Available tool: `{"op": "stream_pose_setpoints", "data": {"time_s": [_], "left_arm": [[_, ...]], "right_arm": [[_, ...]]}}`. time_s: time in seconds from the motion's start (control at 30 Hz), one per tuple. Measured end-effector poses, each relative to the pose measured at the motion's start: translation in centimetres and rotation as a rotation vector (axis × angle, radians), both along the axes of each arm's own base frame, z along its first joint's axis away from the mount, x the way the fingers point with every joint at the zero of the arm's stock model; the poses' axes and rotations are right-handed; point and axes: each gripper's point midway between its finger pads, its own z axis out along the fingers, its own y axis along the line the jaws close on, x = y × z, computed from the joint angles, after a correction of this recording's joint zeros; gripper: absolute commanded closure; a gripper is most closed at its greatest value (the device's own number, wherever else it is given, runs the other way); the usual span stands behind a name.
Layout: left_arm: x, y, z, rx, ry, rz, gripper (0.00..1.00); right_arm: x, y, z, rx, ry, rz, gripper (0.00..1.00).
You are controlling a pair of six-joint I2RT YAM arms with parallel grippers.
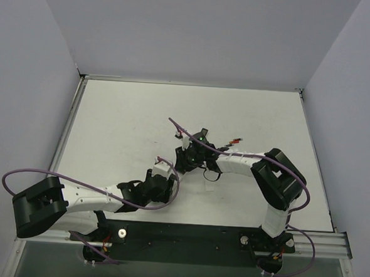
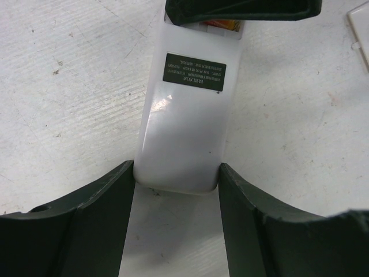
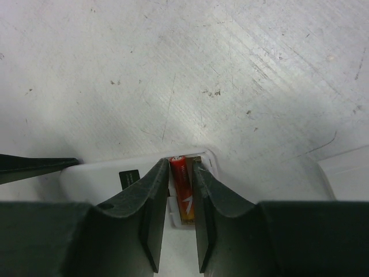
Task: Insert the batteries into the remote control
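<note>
Two black-and-white robot arms lean in over a white table (image 1: pixel 110 121) walled on three sides by pale grey panels. The left gripper (image 1: pixel 163 178) reaches in from the lower left to the remote control (image 1: pixel 165 167), a small white block at its tip. The right gripper (image 1: pixel 182 158), its arm folded back from the lower right, sits just beyond it. Purple cables (image 1: pixel 19 175) loop off both arms.
</note>
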Motion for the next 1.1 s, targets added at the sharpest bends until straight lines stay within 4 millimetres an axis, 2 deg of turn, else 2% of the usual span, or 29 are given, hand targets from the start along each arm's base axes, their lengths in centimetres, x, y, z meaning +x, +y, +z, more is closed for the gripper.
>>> {"op": "stream_pose_setpoints", "data": {"time_s": [0.07,0.33,0.8,1.1], "left_arm": [[0.0,0.0,0.0,0.004,-0.006,-0.013,1.00],[0.2,-0.3,-0.3,0.026,-0.023,-0.053,1.00],[0.2,-0.4,-0.3,0.021,-0.036,-0.065,1.00],[0.3,-0.4,-0.3,0.029,-0.042,-0.080,1.00]], "right_arm": [[-0.1,-0.2,0.1,-0.001,-0.002,-0.002,0.90],[-0.4,-1.0,0.2,-0.008,0.000,-0.005,0.96],[-0.5,-1.1,0.0,0.050,0.053,0.016,0.98],[-0.5,-1.3,-0.1,0.002,0.085,0.062,0.99]]}}
